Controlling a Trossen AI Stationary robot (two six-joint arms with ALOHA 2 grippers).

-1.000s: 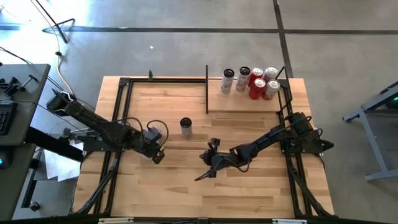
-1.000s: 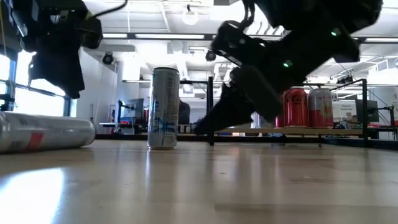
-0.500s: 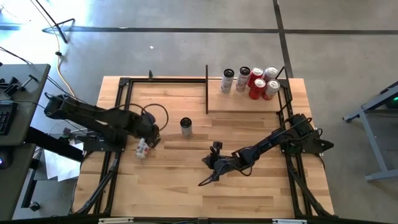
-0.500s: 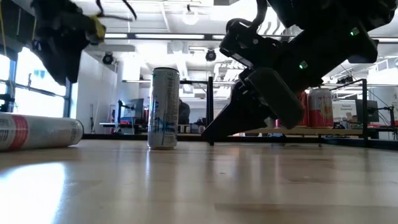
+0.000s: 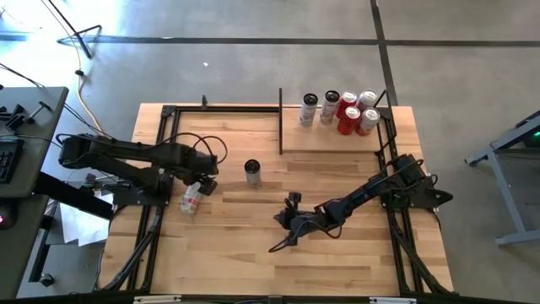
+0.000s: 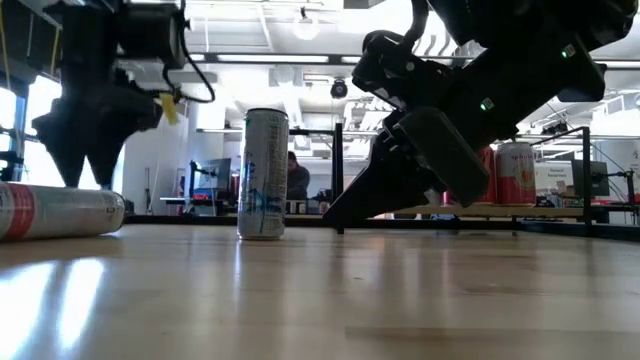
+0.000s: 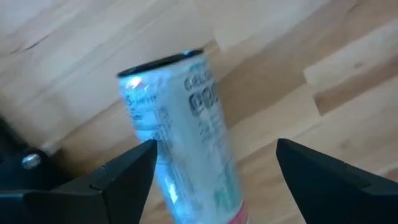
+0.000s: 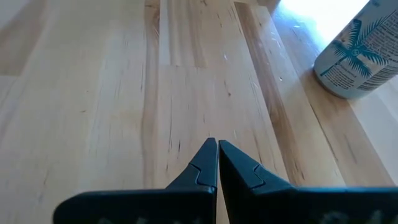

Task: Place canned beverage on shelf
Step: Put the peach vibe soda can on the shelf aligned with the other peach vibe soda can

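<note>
Left pincer (image 5: 202, 175) hung spread above a toppled can (image 5: 191, 199) near the bench's (image 5: 253, 253) left edge, positioned to grasp. Right pincer (image 5: 280, 242), pressed together, waited mid-bench. Shelf (image 5: 329, 139) held 6 cans.

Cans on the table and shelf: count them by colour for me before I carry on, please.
Red cans on the shelf: 4
Silver or white cans: 4, namely 2 on the shelf, 1 upright on the table, 1 lying on its side
Total: 8
</note>
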